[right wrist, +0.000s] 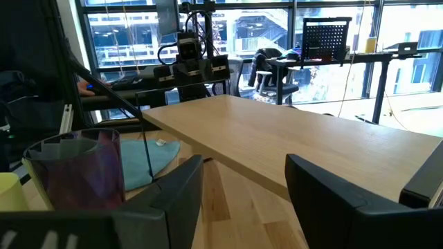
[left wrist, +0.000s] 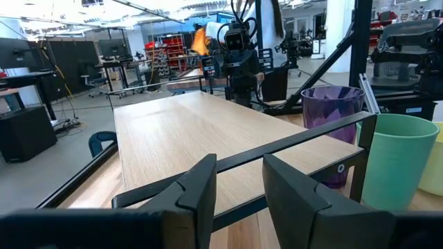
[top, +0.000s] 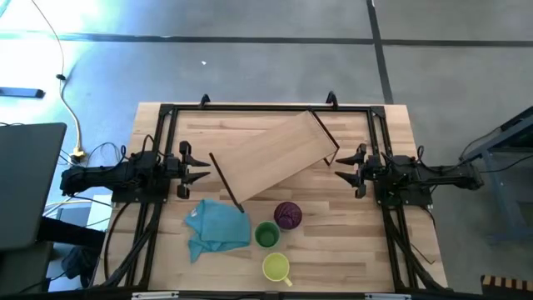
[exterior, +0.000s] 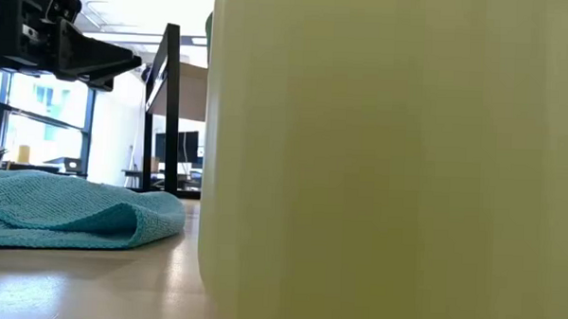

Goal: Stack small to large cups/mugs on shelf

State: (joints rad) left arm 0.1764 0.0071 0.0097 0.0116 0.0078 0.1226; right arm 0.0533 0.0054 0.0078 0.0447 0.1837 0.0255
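Filling most of the low view, the short yellow mug with a handle (exterior: 388,154) stands at the front edge of the butcher-block tabletop (top: 333,242), closest to that camera, with the crumpled teal cloth (exterior: 64,209) lying beside it. Seen from above, the yellow mug (top: 276,267) sits nearest the table's front, the green cup (top: 266,234) just behind it, and the translucent purple tumbler (top: 288,215) a little farther back and to the right; all three stand upright and apart from one another. The teal cloth (top: 216,229) lies to the left of the cups, its upper corner reaching the near end of the long flat light-wood shelf (top: 271,156), which rests diagonally across the middle of the table on thin black metal legs, with nothing on its top. The left gripper (top: 202,166) hovers at the table's left side, pointing inward toward the shelf's lower end, its fingers (left wrist: 197,200) parted a little and holding nothing. The right gripper (top: 341,164) hovers at the right side, facing the shelf's far end, its fingers (right wrist: 176,200) about half open and likewise empty.
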